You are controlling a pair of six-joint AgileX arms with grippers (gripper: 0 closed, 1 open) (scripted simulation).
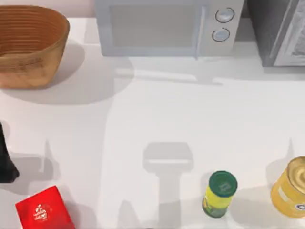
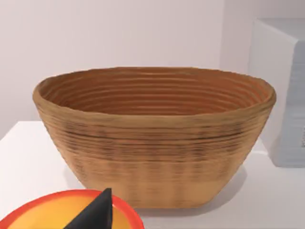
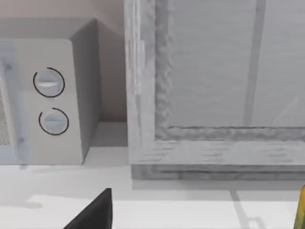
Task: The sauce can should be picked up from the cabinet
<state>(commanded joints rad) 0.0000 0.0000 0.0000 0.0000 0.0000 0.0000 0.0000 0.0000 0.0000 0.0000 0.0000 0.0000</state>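
Observation:
The cabinet [image 1: 272,33] stands at the table's back right, a dark grey box with a lighter framed panel [image 3: 214,71] that looks closed. The sauce can is hidden. My right gripper [image 3: 95,212] shows as a black tip low in the right wrist view, facing the cabinet front from a short way off. My left gripper [image 1: 5,160] sits at the table's left edge. Its black tip [image 2: 97,212] faces the basket above a round, red-rimmed, yellow-orange thing [image 2: 43,214] that I cannot identify.
A white microwave [image 1: 162,26] with two knobs stands left of the cabinet. A woven basket [image 1: 28,45] is at the back left. Along the front are a red box [image 1: 43,210], a yellow-green can with a green lid [image 1: 220,193] and a bigger yellow can [image 1: 290,188].

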